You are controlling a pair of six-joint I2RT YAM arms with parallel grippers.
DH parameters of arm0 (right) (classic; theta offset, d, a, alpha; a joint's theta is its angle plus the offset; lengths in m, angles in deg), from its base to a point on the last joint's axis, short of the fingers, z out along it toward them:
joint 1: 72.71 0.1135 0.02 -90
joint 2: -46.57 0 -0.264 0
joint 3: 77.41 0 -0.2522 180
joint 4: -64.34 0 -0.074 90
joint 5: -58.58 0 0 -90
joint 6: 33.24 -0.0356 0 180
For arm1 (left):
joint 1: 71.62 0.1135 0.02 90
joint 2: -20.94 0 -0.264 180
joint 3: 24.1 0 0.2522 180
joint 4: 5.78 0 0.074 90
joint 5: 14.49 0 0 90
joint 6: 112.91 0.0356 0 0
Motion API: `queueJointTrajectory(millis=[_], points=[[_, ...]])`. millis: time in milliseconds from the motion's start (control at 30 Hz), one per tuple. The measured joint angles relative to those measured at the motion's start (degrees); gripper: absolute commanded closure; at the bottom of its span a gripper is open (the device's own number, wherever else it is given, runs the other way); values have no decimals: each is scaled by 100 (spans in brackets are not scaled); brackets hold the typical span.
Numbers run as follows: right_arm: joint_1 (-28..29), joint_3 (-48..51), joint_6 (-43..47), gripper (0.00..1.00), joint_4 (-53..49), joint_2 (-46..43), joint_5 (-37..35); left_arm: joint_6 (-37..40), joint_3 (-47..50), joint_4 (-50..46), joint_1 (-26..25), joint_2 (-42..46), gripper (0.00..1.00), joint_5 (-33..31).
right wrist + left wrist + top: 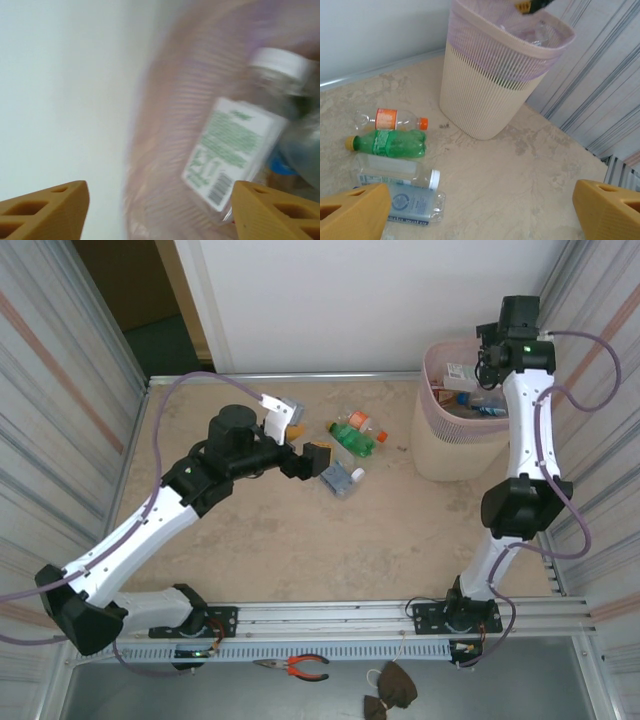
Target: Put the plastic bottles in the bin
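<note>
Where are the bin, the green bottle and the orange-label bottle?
bin (485, 95): left wrist view, on its ribbed side wall.
green bottle (395, 143): left wrist view, on the middle of its body.
orange-label bottle (386, 119): left wrist view, on its orange label.

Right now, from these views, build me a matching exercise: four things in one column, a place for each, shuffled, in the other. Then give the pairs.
1. green bottle
2. bin
3. right pincer
4. pliers

A. off the table, in front of its near edge
B. above the bin's mouth
C. standing at the table's far right corner
D. lying on the table, left of the bin

Pairs: 1-D, 2-C, 3-B, 4-A
</note>
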Motion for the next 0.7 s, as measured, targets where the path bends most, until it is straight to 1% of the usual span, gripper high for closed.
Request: queueJointTrajectory(millis=[67, 133, 167, 300, 367, 467, 567, 700], points=[[0, 267, 553, 36, 442, -109, 380, -2, -66, -118, 0, -144, 9, -46], [-2, 361, 1104, 39, 649, -114, 734, -4, -129, -256, 0, -273, 9, -92], [-11, 374, 1318, 43, 684, -96, 916, -9, -149, -297, 0, -319, 10, -98], [-142, 387, 2000, 63, 807, 7, 1714, -63, -190, -457, 15, -446, 11, -144], [-238, 402, 2184, 69, 839, 87, 2022, -94, -201, -514, 42, -496, 12, -149], [-334, 470, 2356, 71, 876, 260, 2387, -168, -219, -553, 116, -612, 14, -142], [-345, 643, 2461, 72, 909, 433, 2597, -280, -219, -570, 219, -752, 16, -127], [-337, 1040, 2566, 72, 929, 555, 2590, -409, -216, -573, 328, -861, 16, -129]])
